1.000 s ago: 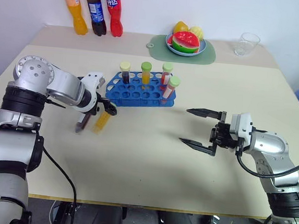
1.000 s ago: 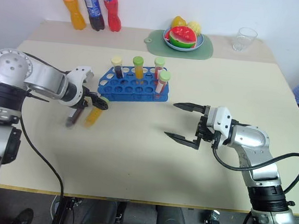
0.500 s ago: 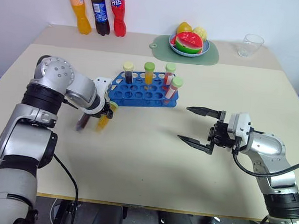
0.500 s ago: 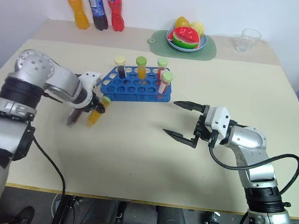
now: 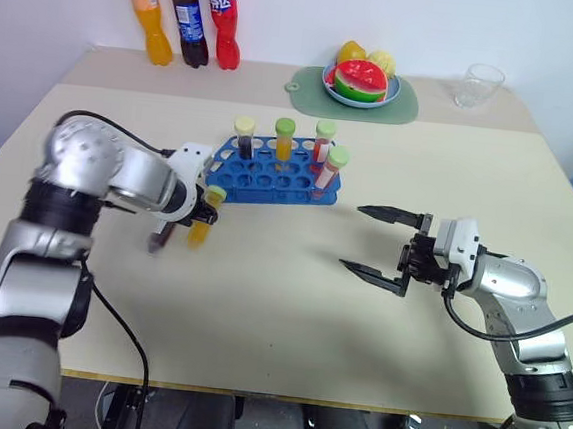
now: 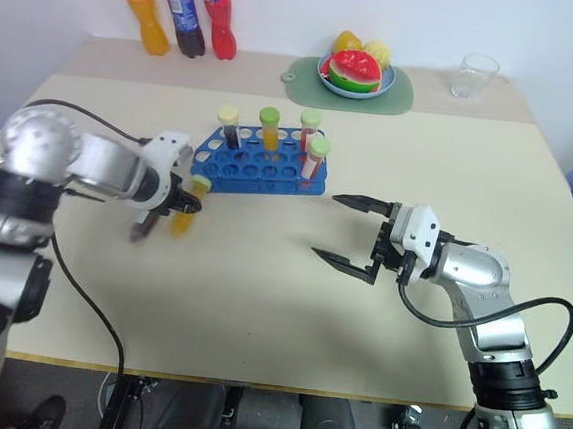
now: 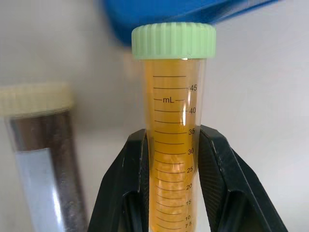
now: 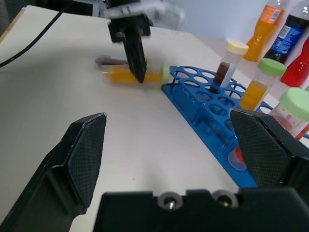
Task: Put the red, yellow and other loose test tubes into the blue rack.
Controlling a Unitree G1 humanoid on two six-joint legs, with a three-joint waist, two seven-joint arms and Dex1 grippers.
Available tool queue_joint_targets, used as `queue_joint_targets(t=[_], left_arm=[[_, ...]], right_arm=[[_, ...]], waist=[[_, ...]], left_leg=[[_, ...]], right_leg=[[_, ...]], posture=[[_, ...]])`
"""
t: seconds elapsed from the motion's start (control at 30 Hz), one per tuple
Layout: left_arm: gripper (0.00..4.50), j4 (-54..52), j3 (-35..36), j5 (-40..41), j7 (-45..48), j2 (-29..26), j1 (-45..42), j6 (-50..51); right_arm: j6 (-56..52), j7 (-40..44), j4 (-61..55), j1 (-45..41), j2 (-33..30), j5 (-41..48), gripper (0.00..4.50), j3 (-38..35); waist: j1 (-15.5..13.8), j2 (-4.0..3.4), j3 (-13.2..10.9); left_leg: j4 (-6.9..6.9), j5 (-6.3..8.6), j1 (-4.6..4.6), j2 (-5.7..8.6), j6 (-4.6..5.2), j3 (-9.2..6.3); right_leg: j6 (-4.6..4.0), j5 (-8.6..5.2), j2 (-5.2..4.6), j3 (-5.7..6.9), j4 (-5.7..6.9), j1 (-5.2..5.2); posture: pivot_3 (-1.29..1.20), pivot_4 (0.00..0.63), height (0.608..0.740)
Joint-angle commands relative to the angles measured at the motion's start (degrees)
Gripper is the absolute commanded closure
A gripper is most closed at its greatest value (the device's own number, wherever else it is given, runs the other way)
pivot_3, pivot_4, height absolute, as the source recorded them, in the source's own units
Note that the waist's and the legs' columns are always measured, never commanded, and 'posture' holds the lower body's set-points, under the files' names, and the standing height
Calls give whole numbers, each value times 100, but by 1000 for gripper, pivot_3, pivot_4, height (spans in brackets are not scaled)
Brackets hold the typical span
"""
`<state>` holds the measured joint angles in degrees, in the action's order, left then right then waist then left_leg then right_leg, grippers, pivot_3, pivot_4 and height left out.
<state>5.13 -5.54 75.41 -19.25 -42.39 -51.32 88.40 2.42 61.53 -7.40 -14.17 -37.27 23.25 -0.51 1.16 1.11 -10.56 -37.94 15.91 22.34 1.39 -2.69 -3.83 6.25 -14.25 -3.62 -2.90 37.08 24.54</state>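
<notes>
Since the earlier frame, the left gripper point(image 7: 171, 159) has closed from wide open onto the yellow-orange tube point(image 7: 174, 135), its two black fingers point(image 7: 126, 179) now clamping the tube's middle; the right gripper point(image 5: 382, 243) has not moved and keeps its jaws spread wide, empty.

Yellow-orange tube: held just in front of the left end of the blue rack point(image 5: 270, 178), apparently at or barely above the table. Its long axis runs toward the rack, pale green cap point(image 7: 174, 41) leading, base toward the gripper. Dark brown tube point(image 7: 41, 154): lies loose beside the held tube, roughly parallel, cream cap at the same end. Four capped tubes already stand upright in the rack.

Step in hand, as judged: lift and insertion. To do it well, raise the tube clear of the brown one, swing the axis to vertical with the cap up, centre the base over a free hole near the rack's left end, then lower straight. A grip midway along the tube may foul the rack top, so release early.
</notes>
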Motion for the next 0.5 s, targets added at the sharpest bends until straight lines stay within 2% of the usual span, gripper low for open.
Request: queue_joint_targets(t=[0.03, 0.1, 0.17, 0.33, 0.5], left_arm=[[3682, -2106, 542, -865, 1845, -433, 917, -1735], [3682, -2709, 563, -1711, 3124, -597, 1578, -3157], [3682, -2678, 496, -2364, 3583, -494, 1829, -3963], [3682, -1992, 310, -3910, 3941, 558, 1839, -6040], [3682, -260, -160, -5724, 4057, 1692, 1766, -8621]], right_arm=[[90, 38, 33, -121, -18, 8, 0, -114], [86, 76, 109, -162, -25, 5, 0, -111], [66, 118, 157, -208, -47, 19, 0, -120], [-1, 219, 235, -297, -164, 51, 0, -211], [-150, 229, 154, -286, -341, 112, 0, -323]], waist=[[-9, -5, 3], [-30, -6, 4], [-61, -5, 3], [-85, -4, 3], [-67, -5, 4]], left_leg=[[0, -2, 0, 1, -3, 2], [4, -3, -4, 1, -5, 23], [3, -4, -3, 2, -6, 28], [-7, 13, -2, 5, 28, 24], [-9, 24, -2, 6, 47, 27]], right_leg=[[-1, 0, 1, 0, -1, 0], [-2, -1, -1, -2, -3, -4], [-5, -1, 2, 0, -9, -8], [-7, -2, 3, 3, -21, -24], [6, 6, 1, 3, -35, -29]], posture=[[0, 150, 740], [0, 150, 740], [0, 150, 740], [0, 150, 740], [0, 150, 740]])
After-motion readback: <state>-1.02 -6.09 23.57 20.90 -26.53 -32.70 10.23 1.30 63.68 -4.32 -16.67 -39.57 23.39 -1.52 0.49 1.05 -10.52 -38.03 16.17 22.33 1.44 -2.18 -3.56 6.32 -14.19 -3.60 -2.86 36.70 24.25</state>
